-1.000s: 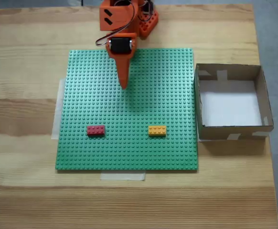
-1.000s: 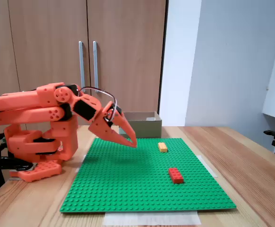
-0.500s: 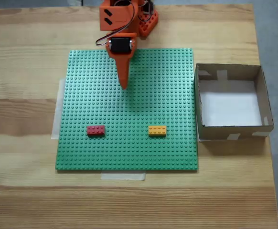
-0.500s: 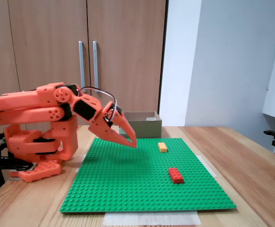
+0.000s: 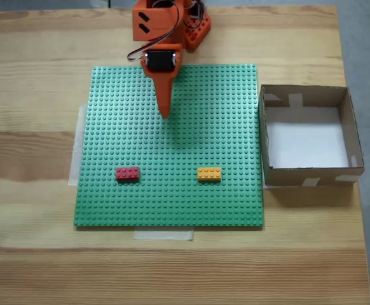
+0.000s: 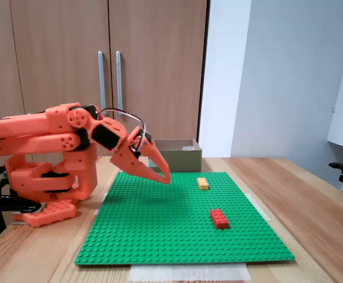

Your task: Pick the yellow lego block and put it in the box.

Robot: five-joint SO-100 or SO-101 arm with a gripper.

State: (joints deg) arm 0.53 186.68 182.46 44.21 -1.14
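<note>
The yellow lego block (image 5: 209,173) (image 6: 203,183) lies flat on the green baseplate (image 5: 109,127) (image 6: 160,230), near the edge that faces the box (image 5: 356,146) (image 6: 180,158), which stands on the table (image 5: 32,95) (image 6: 313,206) just beside the plate. A red brick (image 5: 128,173) (image 6: 220,218) sits on the same plate, well apart from the yellow one. The orange arm's tool (image 5: 165,114) (image 6: 164,177) hangs above the plate with its fingers drawn together on nothing, well apart from both bricks.
</note>
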